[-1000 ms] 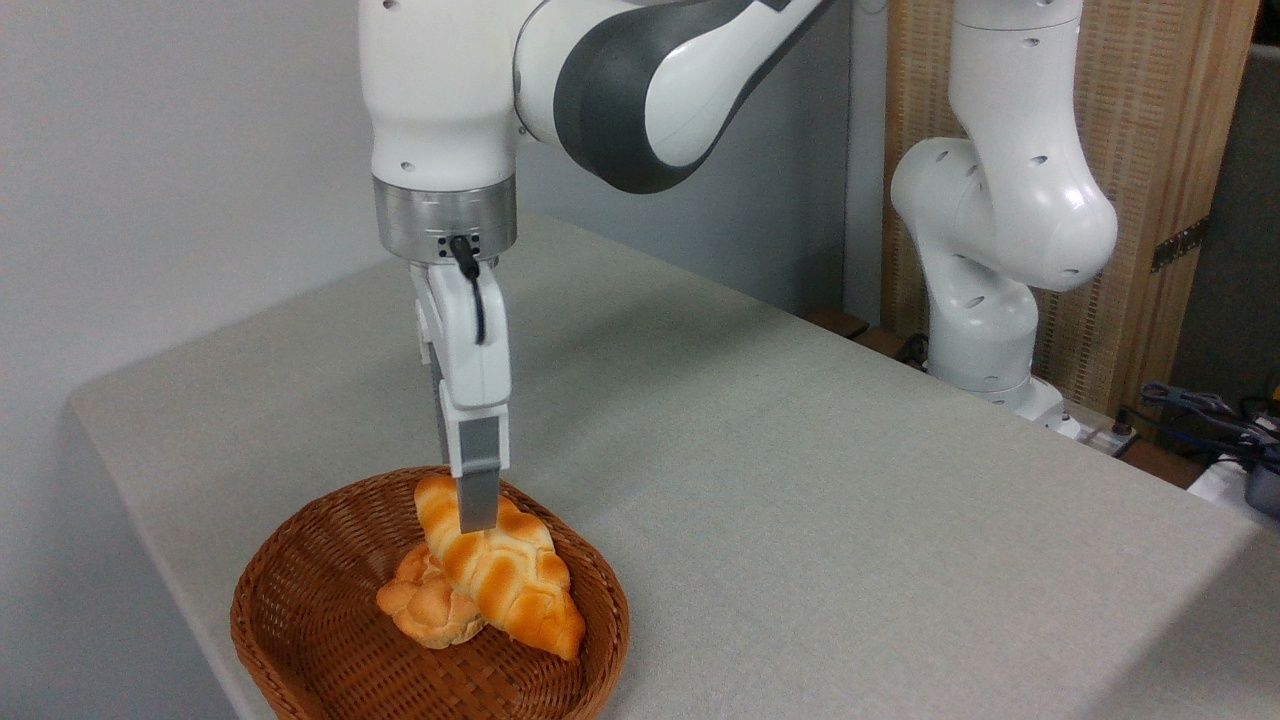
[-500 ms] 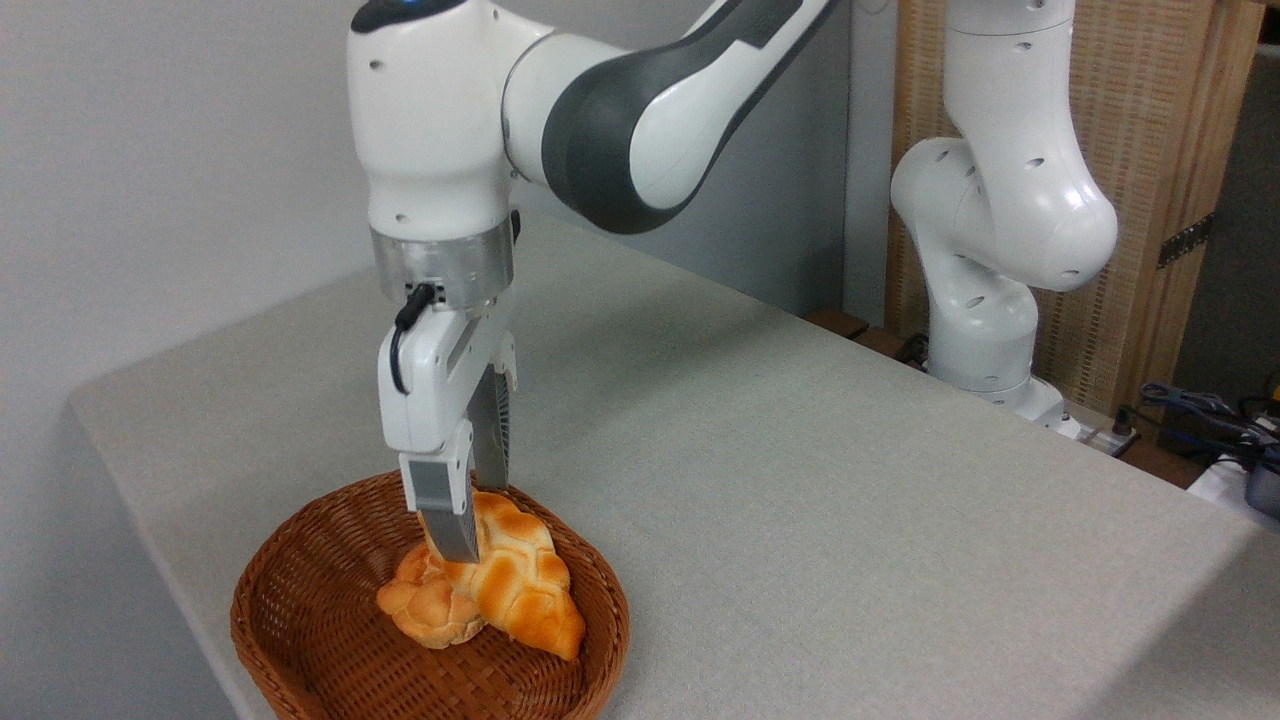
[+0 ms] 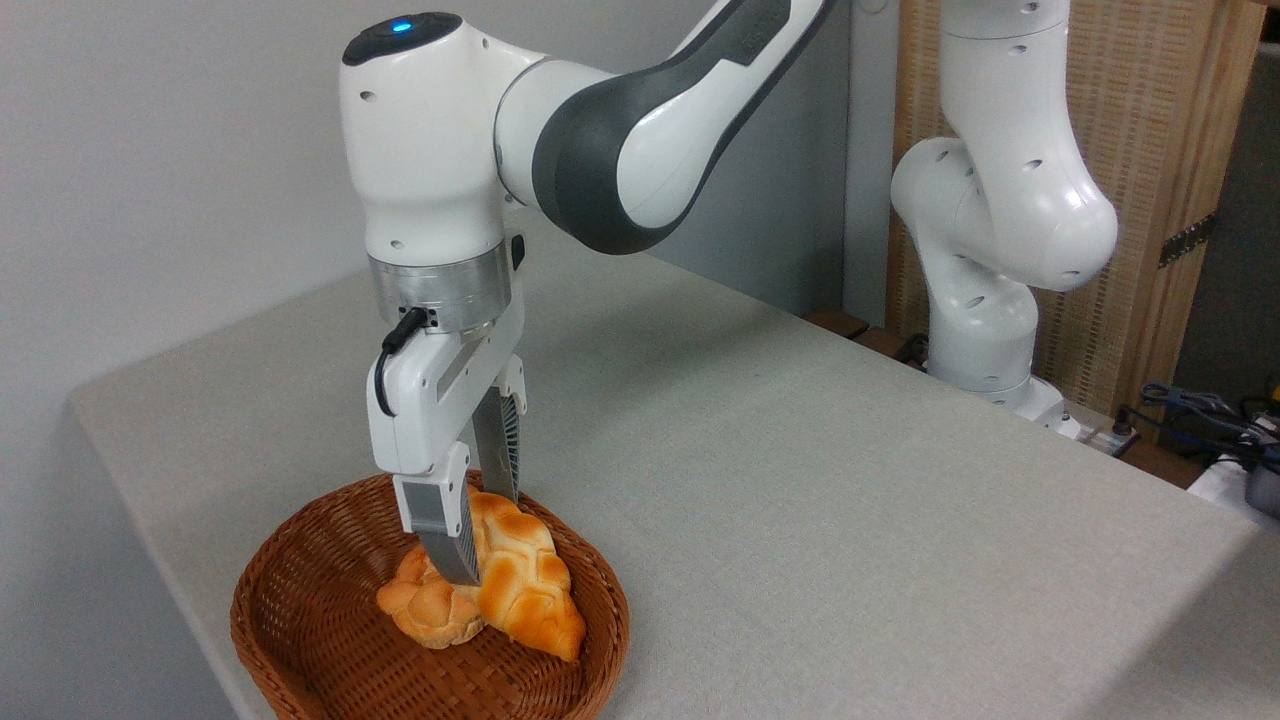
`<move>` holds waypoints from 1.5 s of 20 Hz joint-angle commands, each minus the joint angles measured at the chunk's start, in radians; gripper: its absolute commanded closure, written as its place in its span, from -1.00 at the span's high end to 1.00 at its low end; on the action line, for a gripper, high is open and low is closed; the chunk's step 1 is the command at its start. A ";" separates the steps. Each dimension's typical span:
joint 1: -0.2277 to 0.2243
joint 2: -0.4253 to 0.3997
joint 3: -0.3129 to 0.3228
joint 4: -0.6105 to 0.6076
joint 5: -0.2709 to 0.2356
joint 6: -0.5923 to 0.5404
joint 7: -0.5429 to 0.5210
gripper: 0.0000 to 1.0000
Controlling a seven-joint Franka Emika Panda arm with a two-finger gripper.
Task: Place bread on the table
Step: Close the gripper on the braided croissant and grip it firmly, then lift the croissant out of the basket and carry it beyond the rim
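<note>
The bread, a long braided golden loaf, lies in the brown wicker basket at the front left of the table, leaning on a small round bun. My gripper points down into the basket, open, with one finger on each side of the loaf's upper half. The near finger hides part of the loaf and the bun. The far finger ends behind the loaf's top end. Whether the pads touch the crust does not show.
The basket sits close to the table's front-left edge. The arm's white base stands at the table's far right side, with cables and a wooden panel beyond it. A grey wall runs behind the left side.
The gripper has turned about its wrist and come down into the basket, so its fingers now stand on both sides of the loaf. The loaf and bun have not moved.
</note>
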 commanded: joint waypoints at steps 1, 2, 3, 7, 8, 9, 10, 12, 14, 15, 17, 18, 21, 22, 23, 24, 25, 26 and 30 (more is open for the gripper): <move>-0.004 0.004 0.007 0.007 0.011 0.010 0.019 -0.23; -0.004 0.004 0.009 0.006 0.011 0.009 0.019 -0.22; -0.004 0.004 0.007 0.006 0.011 0.009 0.020 -0.22; -0.004 0.002 0.009 0.007 0.011 0.009 0.020 -0.22; -0.006 0.002 0.009 0.007 0.011 0.009 0.020 -0.21; -0.004 0.001 0.009 0.007 0.011 0.009 0.020 -0.20; -0.004 -0.003 0.009 0.009 0.011 0.009 0.022 -0.19; -0.004 -0.016 0.013 0.012 0.008 0.009 0.019 -0.19; -0.006 -0.038 0.021 0.012 0.008 0.009 0.011 -0.18; -0.006 -0.052 0.021 0.013 0.006 0.007 0.010 -0.16; -0.006 -0.071 0.023 0.013 0.003 0.002 0.008 -0.15; -0.006 -0.088 0.023 0.013 0.002 -0.002 0.007 -0.14; -0.006 -0.130 0.020 0.012 0.002 -0.057 -0.036 -0.05; -0.006 -0.145 0.016 0.012 0.002 -0.080 -0.071 -0.05; -0.007 -0.157 0.015 0.012 0.002 -0.105 -0.120 -0.05; -0.007 -0.165 0.013 0.012 0.000 -0.129 -0.172 -0.05; -0.007 -0.174 0.012 0.012 -0.001 -0.151 -0.227 -0.05; -0.010 -0.176 0.009 0.012 -0.001 -0.171 -0.277 -0.04; -0.016 -0.191 -0.008 0.012 -0.035 -0.283 -0.526 0.04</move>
